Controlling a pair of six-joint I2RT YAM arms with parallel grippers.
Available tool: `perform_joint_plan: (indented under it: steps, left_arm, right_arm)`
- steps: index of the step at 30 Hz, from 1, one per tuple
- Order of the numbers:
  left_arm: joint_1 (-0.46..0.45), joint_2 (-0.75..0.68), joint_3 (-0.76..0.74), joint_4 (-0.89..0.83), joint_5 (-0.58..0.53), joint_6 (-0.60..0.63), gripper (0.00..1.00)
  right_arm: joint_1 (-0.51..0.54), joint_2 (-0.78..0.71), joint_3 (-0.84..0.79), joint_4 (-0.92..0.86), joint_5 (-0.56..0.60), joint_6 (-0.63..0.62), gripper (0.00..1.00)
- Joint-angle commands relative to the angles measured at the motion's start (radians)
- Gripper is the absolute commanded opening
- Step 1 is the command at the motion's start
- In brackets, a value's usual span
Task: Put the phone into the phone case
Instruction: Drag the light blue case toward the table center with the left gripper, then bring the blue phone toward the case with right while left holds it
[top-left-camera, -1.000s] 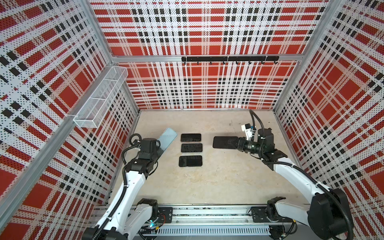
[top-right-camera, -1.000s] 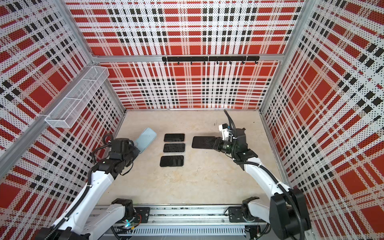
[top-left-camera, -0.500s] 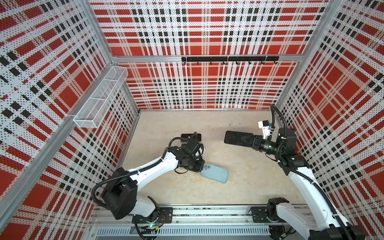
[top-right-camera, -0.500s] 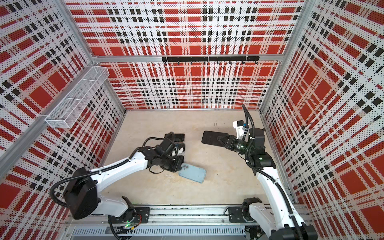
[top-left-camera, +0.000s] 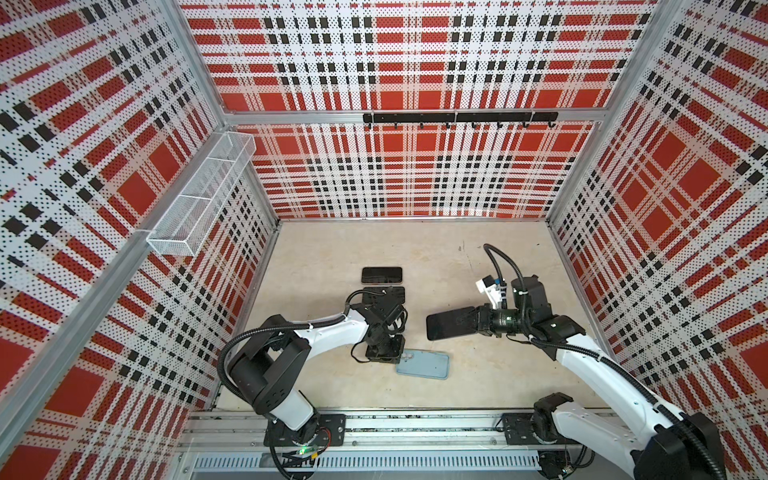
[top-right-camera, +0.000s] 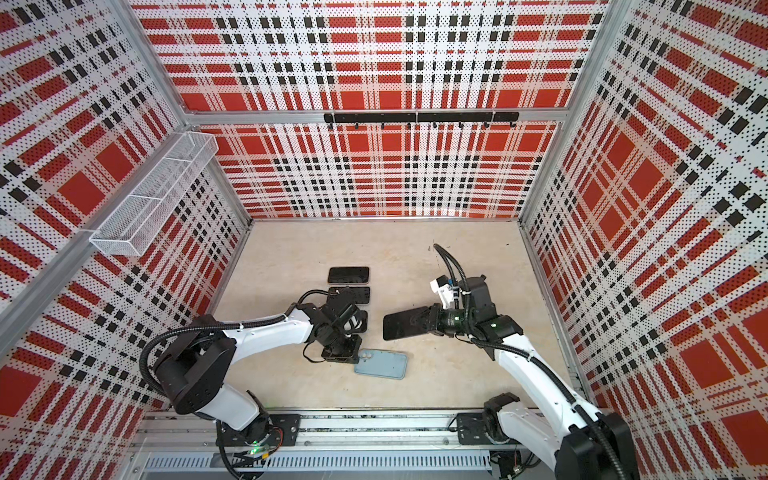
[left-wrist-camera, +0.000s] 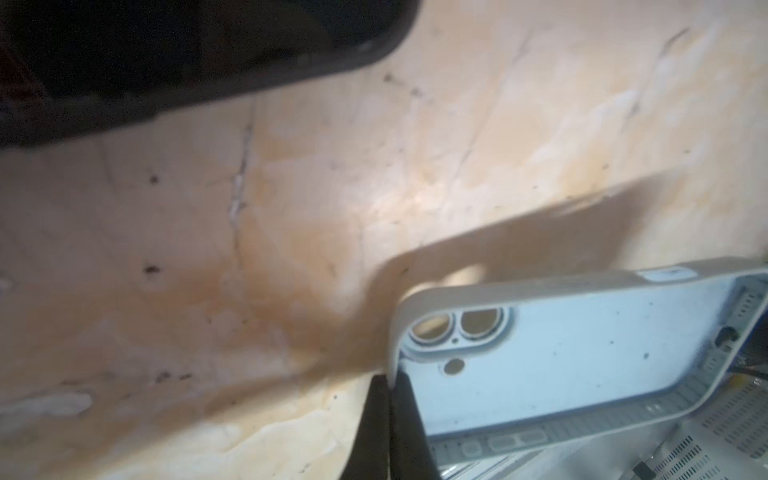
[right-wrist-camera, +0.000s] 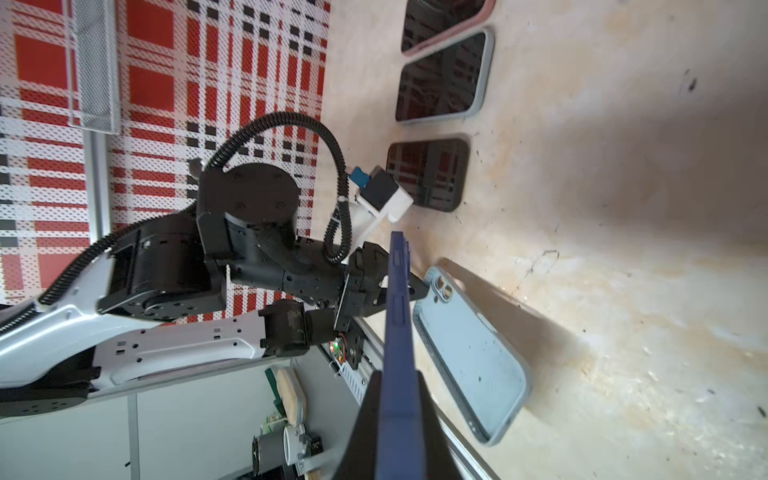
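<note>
The pale blue phone case (top-left-camera: 424, 365) (top-right-camera: 382, 365) lies open side up near the table's front middle. My left gripper (top-left-camera: 395, 354) (left-wrist-camera: 388, 379) is shut on the case's (left-wrist-camera: 582, 365) short end wall beside the camera holes. My right gripper (top-left-camera: 478, 321) (right-wrist-camera: 397, 376) is shut on the phone (top-left-camera: 449, 325) (top-right-camera: 405, 326), which has a black screen and a dark blue edge (right-wrist-camera: 398, 324). The phone hangs tilted above the table, right of and behind the case (right-wrist-camera: 469, 357), and apart from it.
Several other dark phones lie in a column behind the case: one (top-left-camera: 381, 274) in full view, another (top-left-camera: 390, 291) partly under the left arm, a third (top-right-camera: 364, 322) mostly hidden. A wire basket (top-left-camera: 199, 199) hangs on the left wall, a hook rail (top-left-camera: 457, 117) at the back.
The left gripper has carried the case from the left wall to the front middle of the table. The right gripper has brought the phone forward, nearer the case.
</note>
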Motion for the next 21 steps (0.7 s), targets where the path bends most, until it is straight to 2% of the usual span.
perform_joint_plan:
  steps: [1, 8, 14, 21]
  left_arm:
    - [-0.001, -0.028, -0.03, 0.018, -0.061, -0.079, 0.0]
    - [0.012, -0.067, -0.066, 0.03, -0.111, -0.135, 0.12]
    - [0.069, -0.123, -0.094, 0.043, -0.131, -0.167, 0.13]
    - [0.138, -0.207, -0.155, 0.059, -0.171, -0.203, 0.14]
  right_arm:
    - [0.031, 0.013, -0.009, 0.064, 0.008, -0.008, 0.0]
    - [0.11, 0.092, -0.037, 0.144, 0.024, 0.052, 0.0]
    - [0.21, 0.153, -0.015, 0.17, 0.09, 0.077, 0.0]
    - [0.271, 0.222, -0.002, 0.272, 0.121, 0.131, 0.0]
